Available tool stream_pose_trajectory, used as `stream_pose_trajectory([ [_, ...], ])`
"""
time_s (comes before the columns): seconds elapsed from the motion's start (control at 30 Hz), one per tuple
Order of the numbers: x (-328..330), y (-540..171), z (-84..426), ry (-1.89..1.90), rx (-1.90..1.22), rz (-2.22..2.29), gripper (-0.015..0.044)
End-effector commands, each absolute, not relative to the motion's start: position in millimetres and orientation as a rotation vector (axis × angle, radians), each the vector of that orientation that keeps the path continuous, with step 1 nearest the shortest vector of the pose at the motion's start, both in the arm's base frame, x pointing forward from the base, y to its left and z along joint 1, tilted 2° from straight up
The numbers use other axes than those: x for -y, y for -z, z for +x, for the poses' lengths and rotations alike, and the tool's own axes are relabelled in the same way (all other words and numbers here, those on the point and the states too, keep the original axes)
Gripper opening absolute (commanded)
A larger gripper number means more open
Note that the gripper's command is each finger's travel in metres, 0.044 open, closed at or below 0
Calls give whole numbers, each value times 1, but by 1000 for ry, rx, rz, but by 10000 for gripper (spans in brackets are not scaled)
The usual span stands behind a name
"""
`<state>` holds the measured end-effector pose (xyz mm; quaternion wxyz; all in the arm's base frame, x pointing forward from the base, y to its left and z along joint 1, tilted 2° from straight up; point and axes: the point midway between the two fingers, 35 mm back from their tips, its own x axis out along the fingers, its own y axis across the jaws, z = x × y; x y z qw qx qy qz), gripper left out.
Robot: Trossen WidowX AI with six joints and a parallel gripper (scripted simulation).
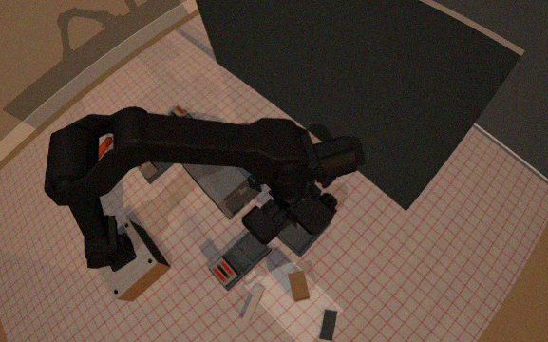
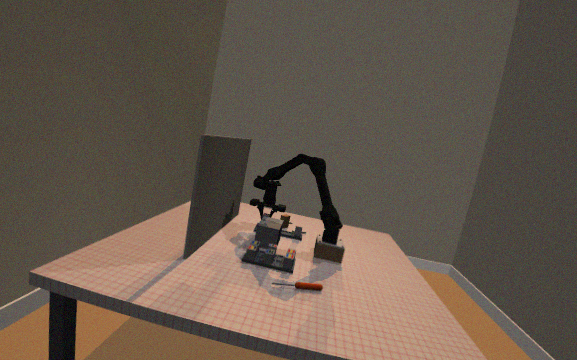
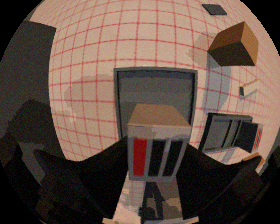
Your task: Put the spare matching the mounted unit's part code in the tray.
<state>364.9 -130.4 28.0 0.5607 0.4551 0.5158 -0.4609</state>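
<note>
On top of the pink gridded table (image 2: 378,300), everything here is placed against the shallow dark grey tray (image 3: 155,88), which lies flat near the middle of the layout.

Biggest is the tall dark grey upright panel (image 2: 216,192), standing on edge well to one side of the tray. Next comes the black six-joint arm (image 1: 198,142), which rises from its tan-sided base block (image 1: 138,266) and arches over so that its wrist hangs above the tray. Beside the tray sits the grey boxy mounted unit (image 1: 226,187); its back is not readable from these views. A flat dark rack of spares (image 1: 236,263) with a red-striped label lies just beside the tray.

Directly over the tray, the black parallel-jaw gripper (image 3: 153,183) is clamped on a small tan-topped spare block (image 3: 157,143) whose face shows one red stripe beside darker stripes. The block is held above the tray's floor, not resting in it.

Smaller pieces lie apart from the tray: a tan brown block (image 1: 298,285), a pale strip (image 1: 254,302), a small dark slab (image 1: 329,324), and an orange-handled screwdriver (image 2: 300,285) far off.
</note>
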Motion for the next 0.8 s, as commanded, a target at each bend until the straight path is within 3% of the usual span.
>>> stream_pose_trajectory([
  [0.0,130,-23,364,1092,-1218,1072,0],
  [0.77,129,-3,360,1092,-1219,1072,0],
])
